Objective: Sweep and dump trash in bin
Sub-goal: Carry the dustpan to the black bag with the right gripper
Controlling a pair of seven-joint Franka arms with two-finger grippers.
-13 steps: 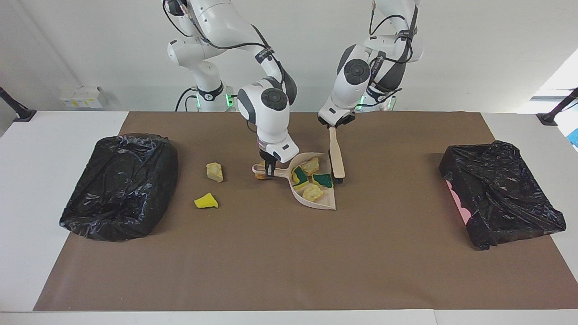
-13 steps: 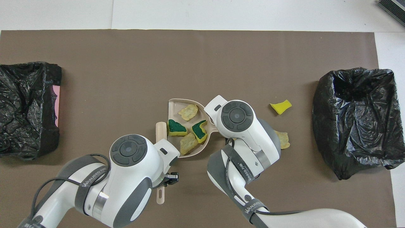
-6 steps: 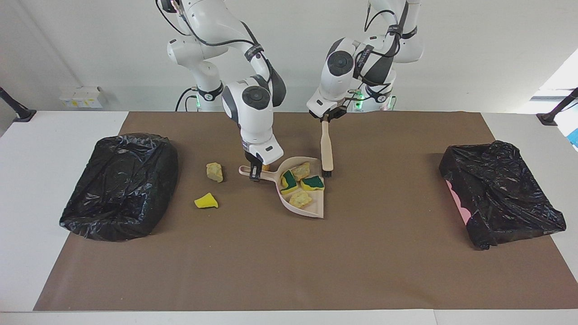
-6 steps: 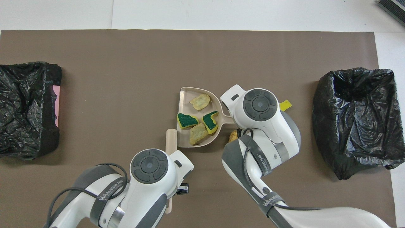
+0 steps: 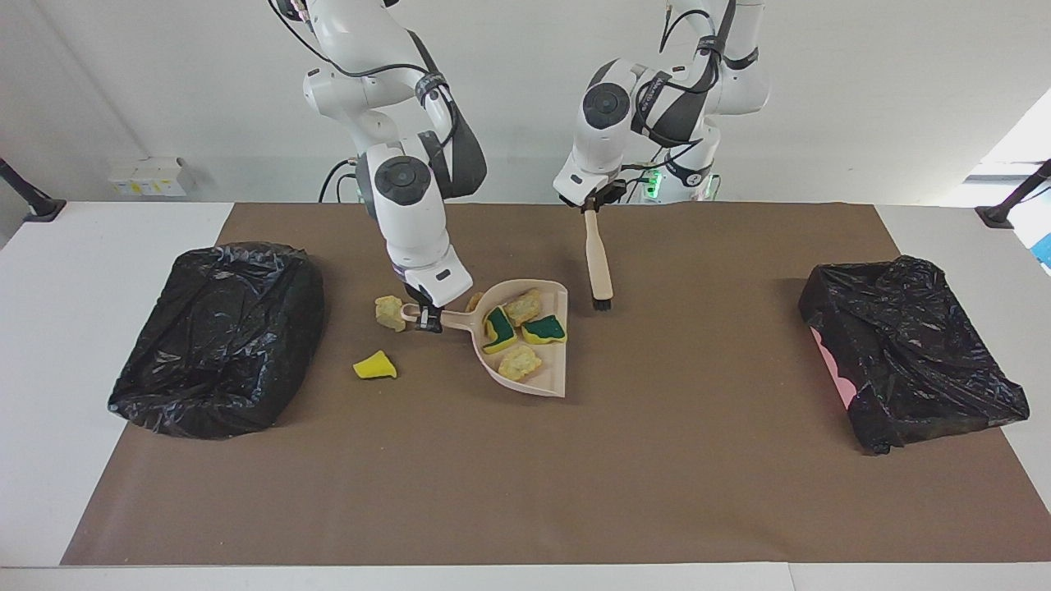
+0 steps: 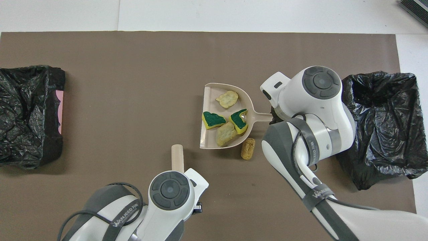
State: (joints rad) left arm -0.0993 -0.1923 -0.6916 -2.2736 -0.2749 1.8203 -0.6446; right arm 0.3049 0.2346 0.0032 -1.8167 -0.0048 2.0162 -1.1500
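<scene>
Two black-lined bins, one at my R arm's table end, other at L arm's end. My R gripper pinches dustpan handle; four scraps sit in pan. L gripper clamps brush handle, bristles down. Cork lump just beside pan; beige chunk and yellow piece lie loose on mat nr R bin.

2 black-bagged bins: one toward right arm's end of the mat, other toward left arm's end. 1 dustpan, 1 brush beside it. 7 trash scraps: 4 in dustpan, i.e. 2 green-topped sponge pcs + 2 beige chunks; 3 outside it, i.e. 1 brown cylinder lump, 1 beige chunk, 1 yellow sponge pc. 2 arms.
</scene>
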